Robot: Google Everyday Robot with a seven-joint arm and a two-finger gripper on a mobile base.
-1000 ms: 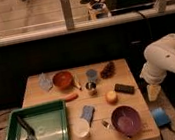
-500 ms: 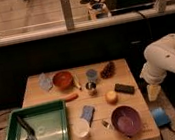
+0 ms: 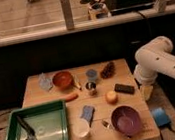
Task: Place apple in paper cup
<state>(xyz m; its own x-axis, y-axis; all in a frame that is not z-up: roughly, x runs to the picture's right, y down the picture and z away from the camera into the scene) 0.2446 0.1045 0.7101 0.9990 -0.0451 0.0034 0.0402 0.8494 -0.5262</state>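
The task is at its opening step: nothing has been picked up, and the reach toward the apple [image 3: 111,96] has only just begun. The apple sits on the bench [image 3: 126,67], right of centre, between a black block [image 3: 124,88] and a shiny metal cup [image 3: 91,88], with the purple bowl [image 3: 126,120] just in front of it. The paper cup [image 3: 81,128] stands upright near the front edge, left of the bowl and beside the green tray [image 3: 37,108], well apart from the apple.

The white arm is folded at the right side of the bench, its elbow raised and its forearm dropping downward. The end effector [image 3: 147,92] hangs off the right edge, near the black block, spread wide and holding nothing.

The next move likely calls for swinging left over the bench, descending onto the apple while clearing the block and bowl, then closing around the fruit.
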